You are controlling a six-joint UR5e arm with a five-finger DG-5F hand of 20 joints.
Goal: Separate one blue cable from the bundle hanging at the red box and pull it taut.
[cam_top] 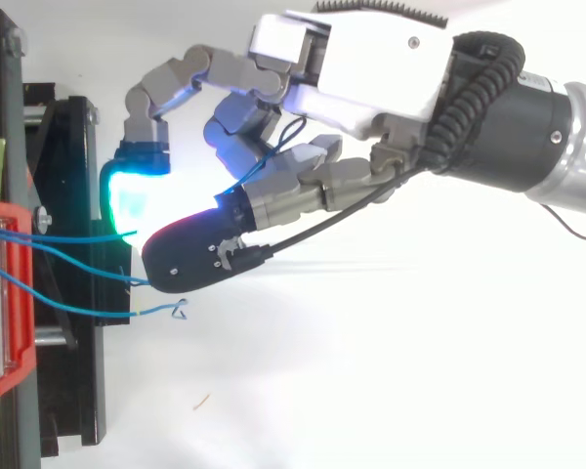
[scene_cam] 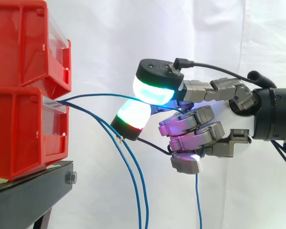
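Hand (cam_top: 371,68) seemingly pinches one thin blue cable (scene_cam: 95,95), gently bowed from red box (scene_cam: 19,138).

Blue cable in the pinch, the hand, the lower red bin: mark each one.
hand (cam_top: 371,68), top view, on its white back.
blue cable (scene_cam: 100,94), side view, on the top of its arc.
lower red bin (scene_cam: 19,133), side view, on its side wall.

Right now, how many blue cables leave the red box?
3. One blue cable is pinched in the fingers; two more cables droop below it. The strand under the fingers is probably the first's tail.
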